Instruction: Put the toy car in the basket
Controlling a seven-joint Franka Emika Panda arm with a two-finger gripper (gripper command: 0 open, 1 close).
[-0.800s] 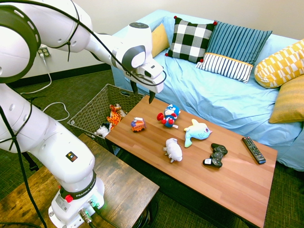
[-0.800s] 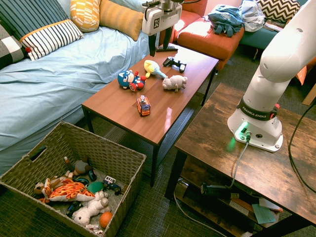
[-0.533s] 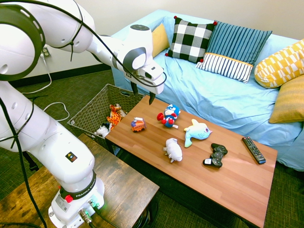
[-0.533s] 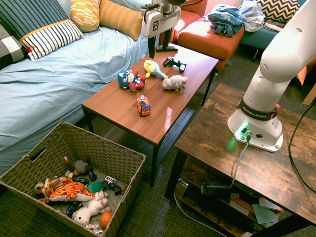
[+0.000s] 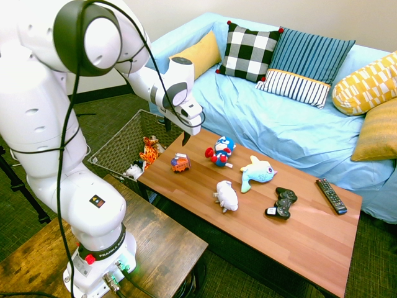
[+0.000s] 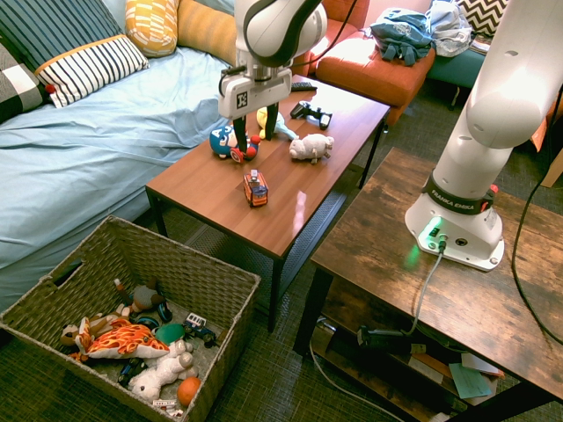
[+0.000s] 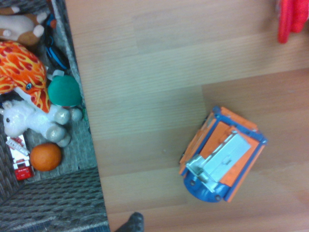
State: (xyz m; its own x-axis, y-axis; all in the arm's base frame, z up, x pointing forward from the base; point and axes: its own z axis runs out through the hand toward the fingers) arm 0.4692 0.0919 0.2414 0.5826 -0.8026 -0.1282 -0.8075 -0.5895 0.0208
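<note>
The toy car (image 5: 180,163) stands on the wooden bench (image 5: 310,233), near the end closest to the basket (image 5: 118,146), untouched and upright on its wheels; in the wrist view it (image 7: 223,161) shows as an orange body with blue trim and a white piece on top, lying on bare wood with the bench edge nearby. The end effector (image 5: 178,131) hangs in the air above the bench, just up and to the sofa side of the car, its two dark fingers parted and pointing down with nothing between them; from the other side it (image 6: 255,134) appears above the car (image 6: 256,187) and in front of the red-blue-white plush figure (image 6: 230,141). The basket (image 6: 202,281) sits on the floor off the end of the bench, lower than the bench top, and holds an orange flame-patterned plush (image 6: 123,338), a white plush animal (image 6: 163,369), an orange ball (image 6: 188,390) and some smaller toys. Further along the bench lie a light blue dolphin plush (image 5: 257,171), a white pig plush (image 5: 227,195), a black game controller (image 5: 282,203) and a remote control (image 5: 330,195) near the far end. Behind the bench is a sofa under a light blue cover (image 5: 291,130), with a black-and-white checked cushion (image 5: 249,51) and a blue striped cushion (image 5: 307,65).
</note>
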